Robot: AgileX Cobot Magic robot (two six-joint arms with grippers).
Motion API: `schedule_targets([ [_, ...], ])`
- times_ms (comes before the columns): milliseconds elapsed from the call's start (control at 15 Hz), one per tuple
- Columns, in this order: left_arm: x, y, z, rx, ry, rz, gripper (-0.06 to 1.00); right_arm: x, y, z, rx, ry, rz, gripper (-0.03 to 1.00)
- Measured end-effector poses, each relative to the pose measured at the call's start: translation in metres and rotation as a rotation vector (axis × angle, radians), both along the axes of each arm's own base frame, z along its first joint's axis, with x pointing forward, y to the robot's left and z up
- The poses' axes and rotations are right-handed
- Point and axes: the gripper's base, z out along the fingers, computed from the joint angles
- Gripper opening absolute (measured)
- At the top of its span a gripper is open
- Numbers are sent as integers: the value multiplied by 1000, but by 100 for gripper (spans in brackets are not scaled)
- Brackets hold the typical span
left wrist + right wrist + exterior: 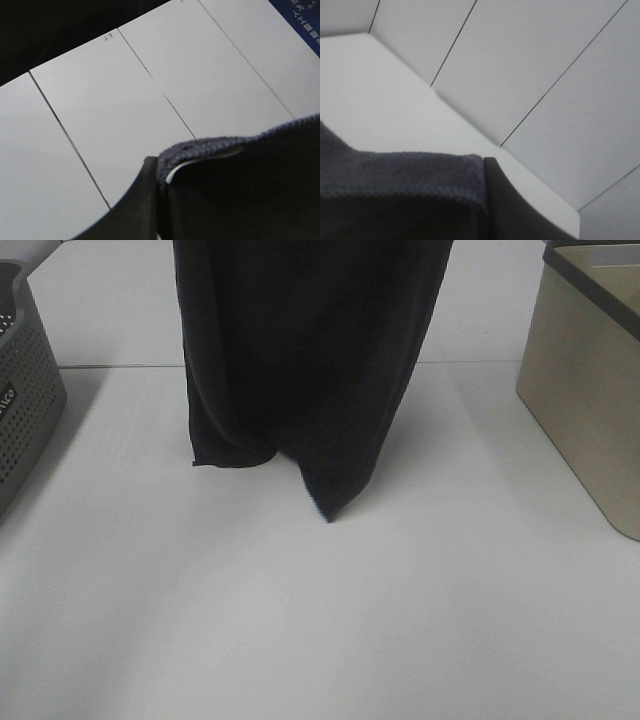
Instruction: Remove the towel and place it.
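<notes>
Over the middle of the white table [320, 630], the towel [300, 360] is hanging in a broad dark sheet, its upper part running out of the high view. Its lower edge is uneven. One corner is sitting higher on the left, and a pointed tip is dropping lowest on the right. I cannot tell whether that tip is touching the tabletop or hanging just clear of it.

The grey perforated basket [25, 400] is standing at the left edge and the beige bin [590, 390] at the right edge. Both are well apart from the cloth.

In the left wrist view, the left gripper [159, 172] is pinching the towel's hemmed edge. One dark finger [142, 205] is pressing flat against the terry, and the other is hidden under the cloth. White panels [150, 90] with thin dark seams are filling the background.

In the right wrist view, the right gripper [484, 167] is likewise clamping a folded edge of the towel. One dark finger [510, 210] is lying tight against the fold, and its partner is out of sight behind the fabric.

Neither gripper is showing in the high view.
</notes>
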Motion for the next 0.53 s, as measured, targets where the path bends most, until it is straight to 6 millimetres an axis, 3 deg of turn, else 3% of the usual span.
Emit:
schedule_targets([
  [267,40,13,-10,-42,-34,54,0,26,9,-8,63,-155,4,2],
  [533,79,12,-10,-86,-90,62,0,51,18,-22,110,-311,11,2],
])
